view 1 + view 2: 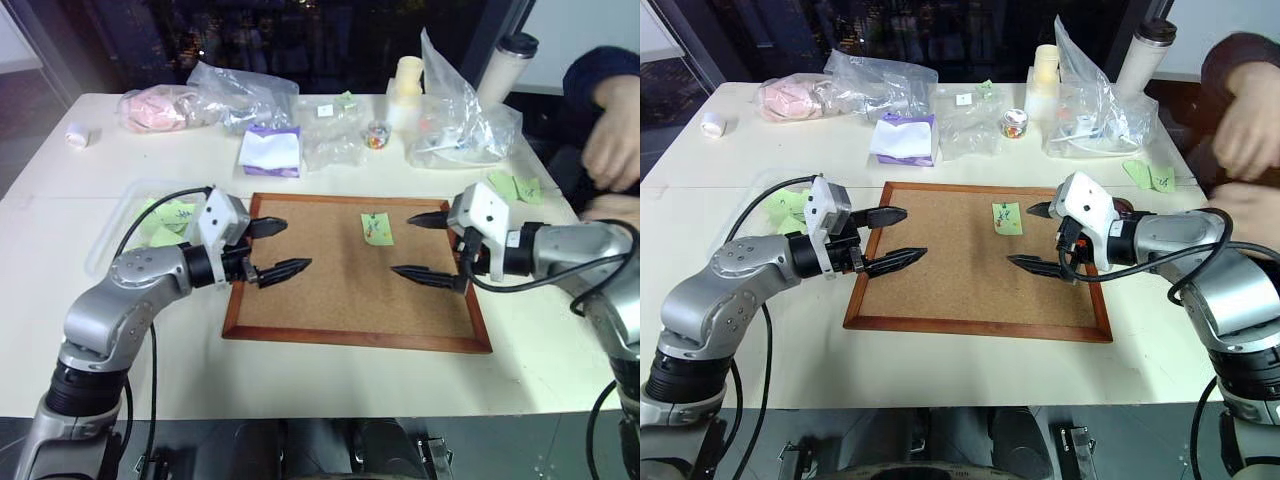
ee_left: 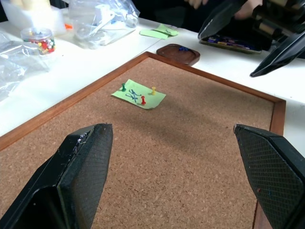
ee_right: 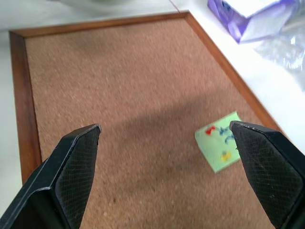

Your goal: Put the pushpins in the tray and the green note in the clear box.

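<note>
While both arms hang over the wood-framed corkboard, nothing is gripped yet: the left hand and the right hand both stand wide open and empty, fingers facing each other across the cork. The small square pale-green note lies pinned toward twelve o'clock on the board, nearer the right hand, held by tiny coloured pushpins, red, yellow and green. The small dark brown wooden tray sits just off the board's far right corner, at about two o'clock. The shallow clear plastic box lies at nine o'clock beside the board, behind the left arm, with green papers in it.

I'd judge the step in hand is pulling the first pin. The right hand should come down narrow over one head, pinch it alone and lift straight, so the paper stays flat. Bare cork surrounds the note, so there is room; the raised frame and the tray rim are the edges to clear. A person's hand hovers at two o'clock.
</note>
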Available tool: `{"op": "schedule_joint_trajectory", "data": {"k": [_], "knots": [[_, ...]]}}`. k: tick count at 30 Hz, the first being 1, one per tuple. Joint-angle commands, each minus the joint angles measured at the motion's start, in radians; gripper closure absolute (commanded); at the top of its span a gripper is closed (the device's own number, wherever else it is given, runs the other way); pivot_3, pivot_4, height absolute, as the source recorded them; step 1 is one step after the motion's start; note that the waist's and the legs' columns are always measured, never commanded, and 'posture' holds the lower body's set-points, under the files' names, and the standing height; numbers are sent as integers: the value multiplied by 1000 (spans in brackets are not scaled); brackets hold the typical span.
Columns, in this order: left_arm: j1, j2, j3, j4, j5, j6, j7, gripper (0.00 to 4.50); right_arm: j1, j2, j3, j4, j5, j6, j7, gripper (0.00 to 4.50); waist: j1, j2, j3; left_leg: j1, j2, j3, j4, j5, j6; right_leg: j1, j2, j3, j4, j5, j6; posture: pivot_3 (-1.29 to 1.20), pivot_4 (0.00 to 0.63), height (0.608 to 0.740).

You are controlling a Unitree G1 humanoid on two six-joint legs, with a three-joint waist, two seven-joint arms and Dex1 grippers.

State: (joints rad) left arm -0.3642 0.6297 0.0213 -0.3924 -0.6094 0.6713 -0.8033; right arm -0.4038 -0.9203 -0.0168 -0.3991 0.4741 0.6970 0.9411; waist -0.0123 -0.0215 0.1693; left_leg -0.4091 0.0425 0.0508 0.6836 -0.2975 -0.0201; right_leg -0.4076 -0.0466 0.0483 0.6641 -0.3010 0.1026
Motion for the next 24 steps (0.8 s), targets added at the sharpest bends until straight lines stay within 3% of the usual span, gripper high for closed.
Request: {"op": "schedule_joint_trajectory", "data": {"k": [1, 24], "knots": [[-5, 14, 29, -12, -9, -26, -19, 49, -1, 9, -29, 11, 4, -18, -3, 0, 0, 0, 0, 0, 0, 0, 0, 0, 0, 0, 0, 0, 0, 0, 0, 0, 150, 740], [32, -19, -11, 10, 56, -86, 11, 49, 37, 28, -16, 48, -34, -50, -6, 0, 0, 0, 0, 0, 0, 0, 0, 0, 0, 0, 0, 0, 0, 0, 0, 0, 150, 740]]}}
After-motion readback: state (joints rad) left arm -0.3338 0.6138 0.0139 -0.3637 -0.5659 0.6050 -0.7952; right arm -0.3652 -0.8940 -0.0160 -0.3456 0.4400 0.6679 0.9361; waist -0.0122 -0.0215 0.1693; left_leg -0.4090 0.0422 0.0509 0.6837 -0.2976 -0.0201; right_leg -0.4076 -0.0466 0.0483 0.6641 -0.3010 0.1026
